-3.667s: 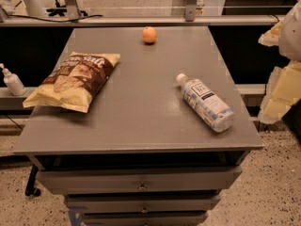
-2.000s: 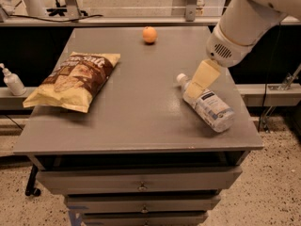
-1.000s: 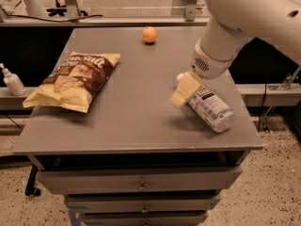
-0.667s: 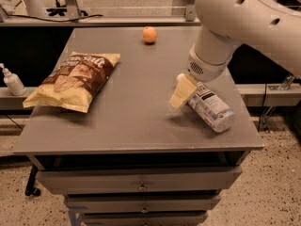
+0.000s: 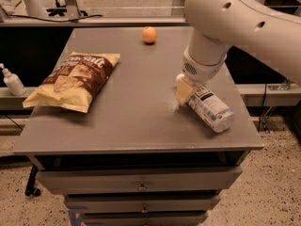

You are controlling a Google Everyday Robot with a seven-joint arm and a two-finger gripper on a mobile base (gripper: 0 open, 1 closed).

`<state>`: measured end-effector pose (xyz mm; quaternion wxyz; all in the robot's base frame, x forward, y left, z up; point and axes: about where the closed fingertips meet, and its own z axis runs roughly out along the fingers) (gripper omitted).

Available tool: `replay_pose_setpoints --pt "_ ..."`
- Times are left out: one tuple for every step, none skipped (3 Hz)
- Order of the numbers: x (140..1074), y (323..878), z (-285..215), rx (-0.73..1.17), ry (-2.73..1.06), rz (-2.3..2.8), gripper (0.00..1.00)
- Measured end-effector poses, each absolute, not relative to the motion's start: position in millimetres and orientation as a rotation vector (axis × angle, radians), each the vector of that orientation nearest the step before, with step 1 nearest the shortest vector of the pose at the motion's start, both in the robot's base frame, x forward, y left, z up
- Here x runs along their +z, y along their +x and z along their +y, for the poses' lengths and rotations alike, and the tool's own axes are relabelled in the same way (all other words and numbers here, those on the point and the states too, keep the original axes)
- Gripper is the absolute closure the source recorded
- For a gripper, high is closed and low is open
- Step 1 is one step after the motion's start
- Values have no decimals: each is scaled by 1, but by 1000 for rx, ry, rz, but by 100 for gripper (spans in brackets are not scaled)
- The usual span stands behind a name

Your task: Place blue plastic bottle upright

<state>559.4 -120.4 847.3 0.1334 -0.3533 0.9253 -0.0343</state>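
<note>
Far left, off the table: small white pump-dispenser bottle (image 5: 11, 80) standing on a ledge. Left half of the grey table (image 5: 136, 126): brown and yellow chip bag (image 5: 73, 81) lying flat, long axis diagonal. Far edge, centre: one orange (image 5: 149, 34), well apart from everything else. Right of centre: the gripper (image 5: 184, 89), cream-coloured, is down at the tabletop, at the neck end of the blue plastic bottle (image 5: 211, 108) and hiding the cap. Whether the gripper is spread or closed on the bottle cannot be told from this angle. The white arm (image 5: 235, 22) enters from the upper right, its thick link sweeping across the far right corner of the table; the wrist section drops steeply from there to the gripper. The blue plastic bottle lies on its side on the right part of the table, near the right edge. Long axis diagonal: neck end towards the table centre and farther back, base end towards the front right corner. White-and-dark label faces up. Bottle not upright. Drawer fronts (image 5: 141, 178) below the tabletop.
</note>
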Motion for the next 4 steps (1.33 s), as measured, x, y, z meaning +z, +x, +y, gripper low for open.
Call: replay_pose_setpoints --pt "859 561 -111 -87 -1024 2651 64" --pt "887 567 -92 -43 -1054 2533 88" --pt "912 570 -73 41 -1081 2376 100" --pt "933 568 -61 159 -1079 2193 100"
